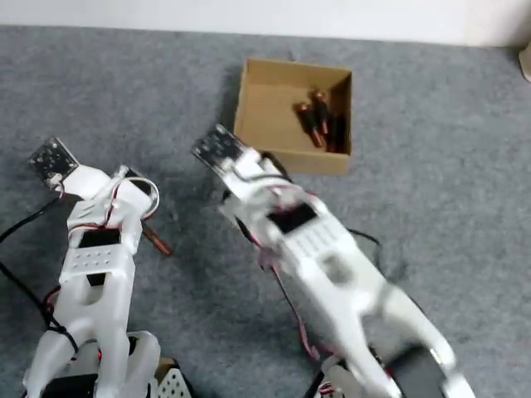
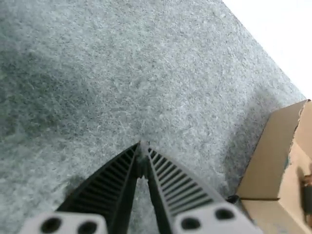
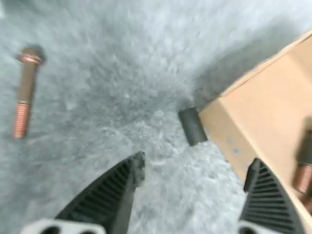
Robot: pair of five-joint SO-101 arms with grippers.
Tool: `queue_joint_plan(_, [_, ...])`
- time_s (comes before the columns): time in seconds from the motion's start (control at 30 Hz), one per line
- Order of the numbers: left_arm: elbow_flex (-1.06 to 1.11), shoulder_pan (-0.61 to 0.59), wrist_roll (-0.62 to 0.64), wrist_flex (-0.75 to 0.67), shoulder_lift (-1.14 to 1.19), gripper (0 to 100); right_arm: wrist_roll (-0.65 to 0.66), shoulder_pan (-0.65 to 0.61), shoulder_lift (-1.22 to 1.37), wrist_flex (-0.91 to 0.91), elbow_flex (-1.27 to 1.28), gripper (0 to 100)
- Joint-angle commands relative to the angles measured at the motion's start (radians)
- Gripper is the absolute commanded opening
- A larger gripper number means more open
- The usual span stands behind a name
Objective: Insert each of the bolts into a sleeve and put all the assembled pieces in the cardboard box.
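Observation:
The cardboard box [image 1: 264, 106] stands at the back of the grey carpet with several assembled copper-and-black pieces [image 1: 319, 120] inside. A loose copper bolt [image 1: 156, 240] lies beside the left arm [image 1: 99, 240]; the right wrist view also has this bolt [image 3: 27, 90]. A black sleeve [image 3: 192, 126] lies on the carpet against the outer wall of the box [image 3: 253, 117]. My right gripper [image 3: 195, 165] is open and empty just short of that sleeve. My left gripper [image 2: 142, 155] is shut with nothing in it, over bare carpet, with the box [image 2: 273, 170] off to one side.
The right arm [image 1: 307, 232] stretches across the middle of the carpet towards the box's near wall. Cables trail by both arm bases. Bare carpet lies to the left and right of the box.

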Motion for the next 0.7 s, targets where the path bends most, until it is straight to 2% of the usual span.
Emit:
queue_joint_plan(0.0, [0.044,0.107,-0.137,-0.006,-0.133,1,-0.012,0.001,-0.415,0.008,0.193,30.4])
queue_joint_plan(0.13, [0.157,0.202,-0.247,0.069,-0.414,1,-0.012,0.079,-0.84,0.041,0.429,30.4])
queue_joint_plan(0.23, [0.257,0.217,-0.338,0.149,-0.694,1,-0.012,0.17,-1.158,0.096,0.585,30.4])
queue_joint_plan(0.33, [0.383,0.217,-0.433,0.285,-0.974,1,-0.012,0.234,-1.44,0.193,0.72,30.4])
queue_joint_plan(0.47, [0.521,0.222,-0.499,0.5,-1.303,1,-0.012,0.289,-1.354,0.246,0.811,30.4])
queue_joint_plan(0.67, [0.516,0.217,-0.623,0.664,-1.19,1,-0.012,0.334,-1.394,0.248,1.0,30.4])
